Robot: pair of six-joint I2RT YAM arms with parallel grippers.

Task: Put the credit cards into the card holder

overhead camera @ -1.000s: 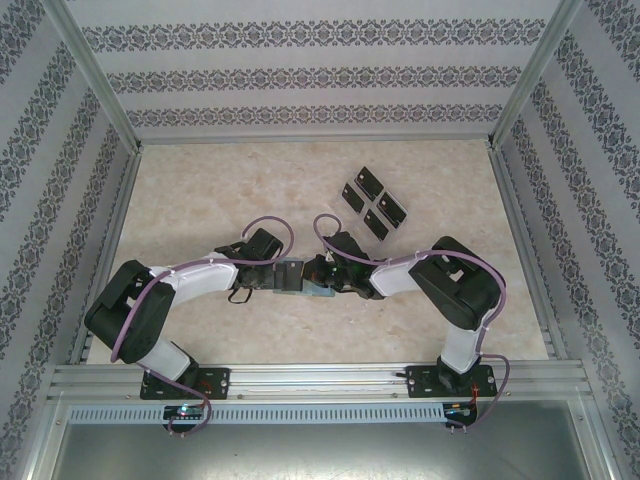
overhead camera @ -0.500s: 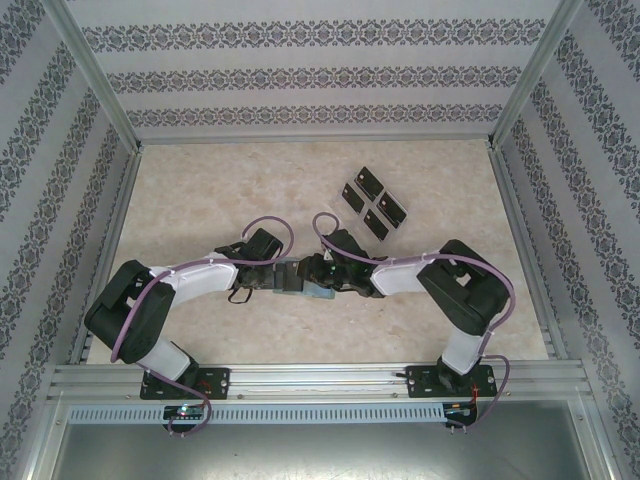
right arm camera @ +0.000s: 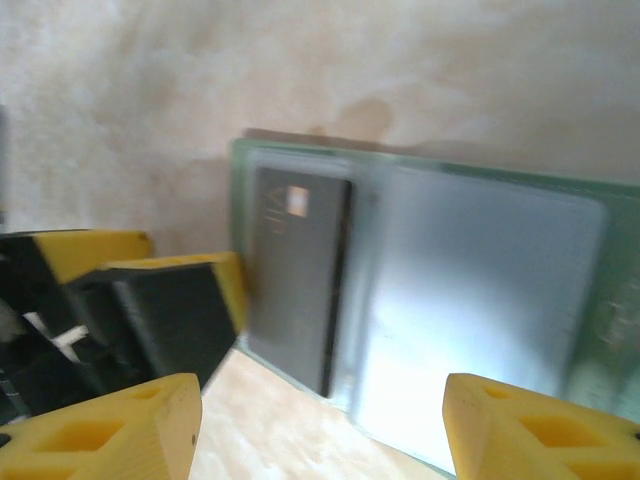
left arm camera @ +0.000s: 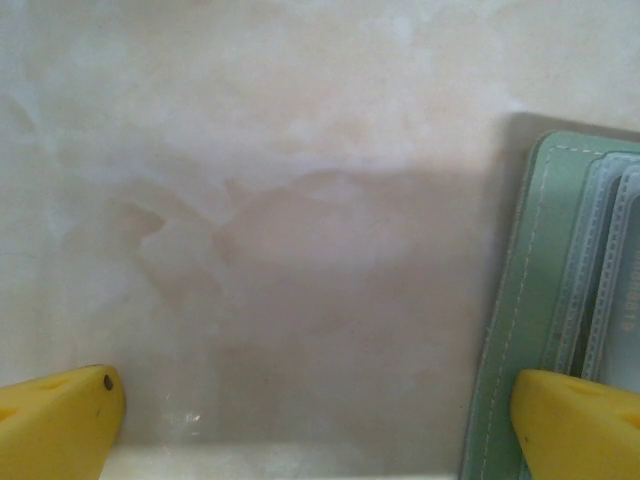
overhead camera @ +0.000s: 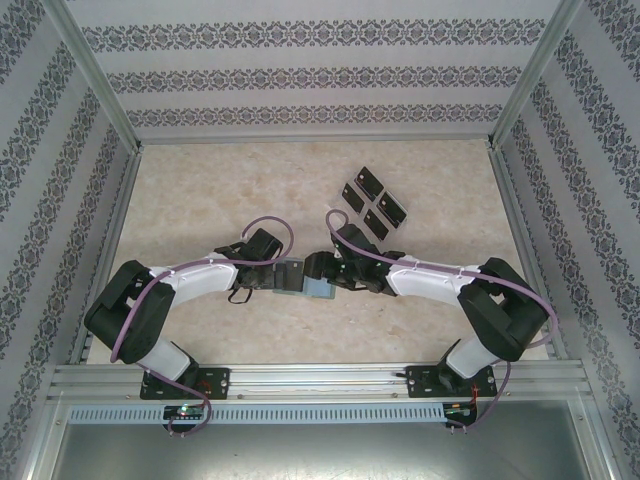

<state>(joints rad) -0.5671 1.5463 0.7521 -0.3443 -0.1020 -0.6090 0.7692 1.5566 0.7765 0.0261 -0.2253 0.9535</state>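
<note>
The grey-green card holder [overhead camera: 318, 291] lies open on the table between my two grippers. One black credit card [right arm camera: 296, 270] with a light mark sits in its left clear pocket, and the wide clear pocket [right arm camera: 480, 290] beside it holds nothing. Several more credit cards [overhead camera: 392, 209] lie in a cluster farther back on the table. My left gripper [overhead camera: 289, 275] is open, with its right fingertip [left arm camera: 585, 425] resting on the holder's stitched edge [left arm camera: 545, 300]. My right gripper [right arm camera: 325, 430] hovers open just above the holder, nothing between its fingers.
The beige marbled tabletop [overhead camera: 220, 190] is boxed in by an aluminium frame [overhead camera: 520, 230] and patterned walls. In the right wrist view, the left gripper's yellow and black finger [right arm camera: 165, 295] shows beside the holder's left edge.
My right arm's elbow has swung out to the right and stretched, while its gripper stays by the card holder, shifted slightly to the right. The left arm has not moved.
</note>
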